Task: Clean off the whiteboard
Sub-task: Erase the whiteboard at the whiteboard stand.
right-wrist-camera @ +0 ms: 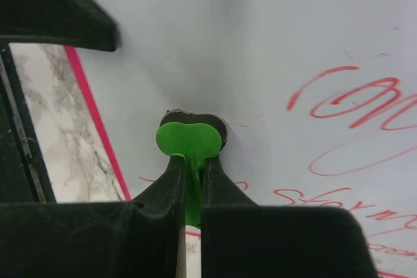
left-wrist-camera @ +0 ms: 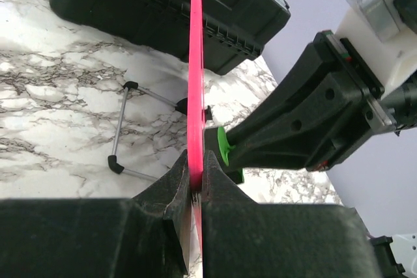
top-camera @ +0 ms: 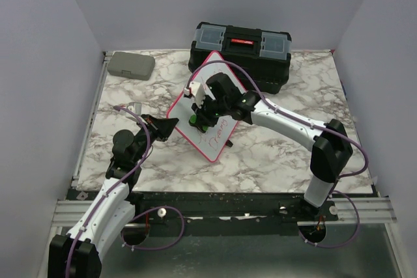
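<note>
The whiteboard (top-camera: 220, 142), white with a red-pink frame, stands tilted at the middle of the marble table. Red handwriting (right-wrist-camera: 352, 102) covers part of its face. My left gripper (top-camera: 167, 125) is shut on the board's left edge. In the left wrist view the pink frame (left-wrist-camera: 195, 63) runs edge-on up from between its closed fingers (left-wrist-camera: 197, 180). My right gripper (top-camera: 196, 117) is shut on a small green eraser (right-wrist-camera: 189, 140), whose dark pad is pressed against the white face near the left frame. The eraser (left-wrist-camera: 223, 146) also shows beside the frame, under the right gripper's black body.
A black toolbox (top-camera: 241, 53) sits right behind the board. A small grey case (top-camera: 130, 65) lies at the back left. The board's wire stand with black feet (left-wrist-camera: 124, 135) rests on the marble table (top-camera: 280, 151) behind it. Grey walls enclose three sides.
</note>
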Controlling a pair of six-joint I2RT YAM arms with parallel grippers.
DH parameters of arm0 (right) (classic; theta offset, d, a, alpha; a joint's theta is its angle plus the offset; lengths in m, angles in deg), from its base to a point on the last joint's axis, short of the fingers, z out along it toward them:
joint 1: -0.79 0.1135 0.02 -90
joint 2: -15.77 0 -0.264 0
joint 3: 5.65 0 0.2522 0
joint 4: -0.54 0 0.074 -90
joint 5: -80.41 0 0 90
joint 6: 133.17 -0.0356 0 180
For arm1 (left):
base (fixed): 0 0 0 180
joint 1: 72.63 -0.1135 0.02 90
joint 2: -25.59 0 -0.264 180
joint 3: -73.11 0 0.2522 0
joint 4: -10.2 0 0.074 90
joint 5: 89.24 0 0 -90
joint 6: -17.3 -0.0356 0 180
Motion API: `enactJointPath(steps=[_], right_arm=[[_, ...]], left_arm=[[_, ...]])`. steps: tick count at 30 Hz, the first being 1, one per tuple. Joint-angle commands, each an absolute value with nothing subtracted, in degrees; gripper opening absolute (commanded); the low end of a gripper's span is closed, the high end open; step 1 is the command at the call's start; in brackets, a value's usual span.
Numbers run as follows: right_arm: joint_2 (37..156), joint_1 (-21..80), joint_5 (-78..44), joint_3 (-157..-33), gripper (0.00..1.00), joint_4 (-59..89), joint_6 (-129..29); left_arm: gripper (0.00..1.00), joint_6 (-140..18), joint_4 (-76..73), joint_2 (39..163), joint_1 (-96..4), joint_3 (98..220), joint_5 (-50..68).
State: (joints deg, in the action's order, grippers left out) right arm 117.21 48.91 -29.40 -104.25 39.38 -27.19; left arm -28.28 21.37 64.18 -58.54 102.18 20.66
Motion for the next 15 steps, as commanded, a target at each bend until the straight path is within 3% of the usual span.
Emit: enactJointPath(steps=[1, 6, 12, 15], right_arm=[[118.1, 46.5, -15.0, -105.9, 0.01, 30.7, -32.3], [117.5, 45.3, -14.8, -103.2, 0.01, 31.6, -29.1], [117.1, 45.5, -33.0, -102.1, 0.01, 36.9, -23.5], [117.5, 47.3, -34.3, -102.7, 0.01, 36.3, -23.8]], left_arm=[[0.0, -29.8, 22.9, 63.8, -57.4, 103.3, 26.0], [0.0, -29.9, 22.8, 63.7, -57.4, 103.5, 26.1], [0.0, -30.0, 22.9, 64.1, -57.5, 103.6, 26.3], [0.0, -29.9, 22.8, 64.1, -57.4, 103.6, 26.3]])
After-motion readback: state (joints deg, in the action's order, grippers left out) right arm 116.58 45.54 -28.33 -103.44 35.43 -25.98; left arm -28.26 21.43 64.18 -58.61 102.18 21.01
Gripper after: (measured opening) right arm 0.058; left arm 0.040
